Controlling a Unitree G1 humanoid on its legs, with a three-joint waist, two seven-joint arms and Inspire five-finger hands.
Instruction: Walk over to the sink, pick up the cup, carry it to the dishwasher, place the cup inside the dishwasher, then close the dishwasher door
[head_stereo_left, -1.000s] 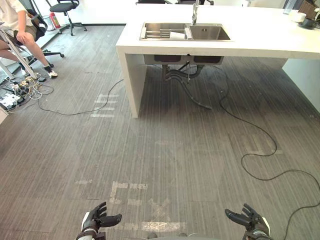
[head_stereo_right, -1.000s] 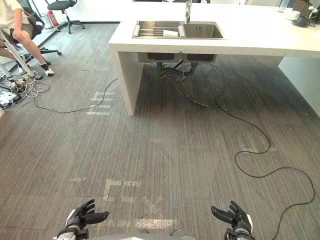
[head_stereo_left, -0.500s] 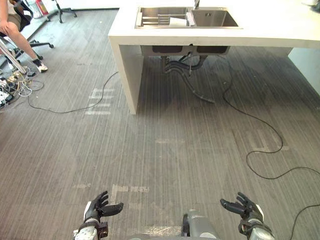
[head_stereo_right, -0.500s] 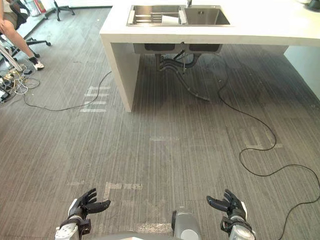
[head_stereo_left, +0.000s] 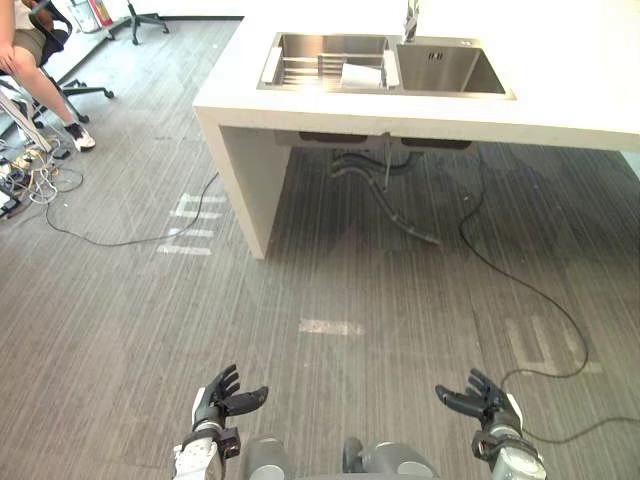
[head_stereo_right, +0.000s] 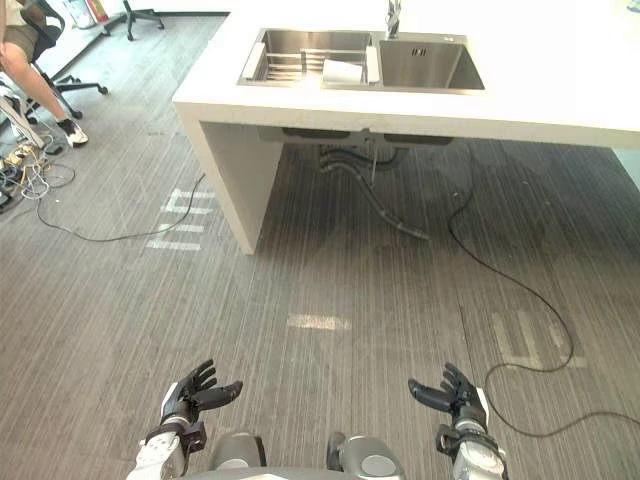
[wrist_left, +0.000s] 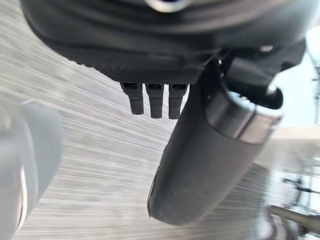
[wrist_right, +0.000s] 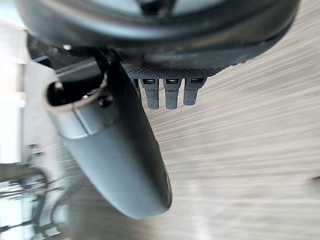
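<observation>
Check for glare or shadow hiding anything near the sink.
Left eye view: the white counter glares bright, but the sink is readable; shadow beneath darkens the pipes, visible all the same. Left wrist view: a bright patch washes out the far side.

Grey plank floor (head_stereo_left: 120, 330), white counter (head_stereo_left: 570, 60), office chair (head_stereo_left: 48, 18)

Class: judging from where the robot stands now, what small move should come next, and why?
Probably a step forward toward the sink. It lies well ahead across the floor, and the left hand and right hand hang open, holding nothing.
</observation>
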